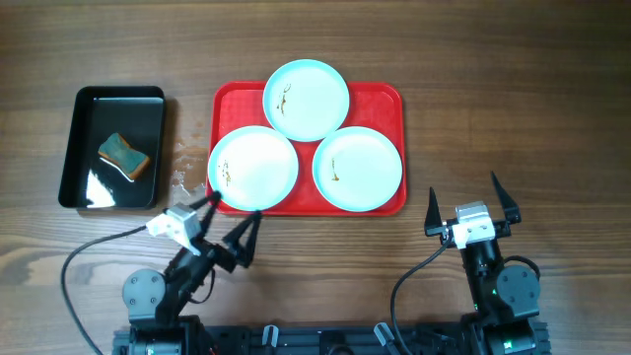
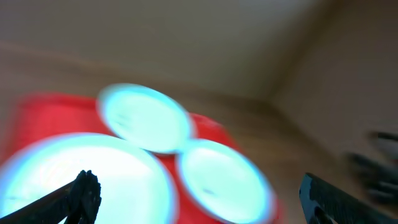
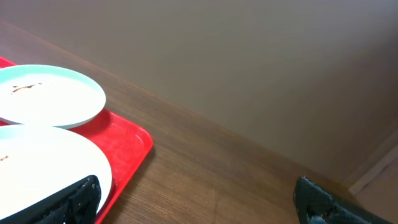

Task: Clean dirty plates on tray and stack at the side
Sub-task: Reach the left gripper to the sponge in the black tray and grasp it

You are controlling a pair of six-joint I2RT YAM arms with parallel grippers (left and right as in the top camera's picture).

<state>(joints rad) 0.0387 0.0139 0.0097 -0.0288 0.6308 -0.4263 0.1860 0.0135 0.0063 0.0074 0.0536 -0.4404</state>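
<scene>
Three pale aqua plates lie on the red tray (image 1: pixel 385 99): one at the back (image 1: pixel 306 100), one front left (image 1: pixel 253 169), one front right (image 1: pixel 358 169). Each shows small brown streaks. My left gripper (image 1: pixel 234 216) is open and empty, at the tray's front left edge beside the front left plate. My right gripper (image 1: pixel 471 200) is open and empty, over bare table right of the tray. The left wrist view is blurred and shows all three plates (image 2: pixel 81 180) on the tray (image 2: pixel 50 115). The right wrist view shows two plates (image 3: pixel 50 94) and the tray's corner (image 3: pixel 127 146).
A black rectangular tray (image 1: pixel 74 148) stands at the left and holds a blue and brown sponge (image 1: pixel 124 156). Some water drops lie on the table between it and the red tray. Wooden table stretches to the right of the red tray.
</scene>
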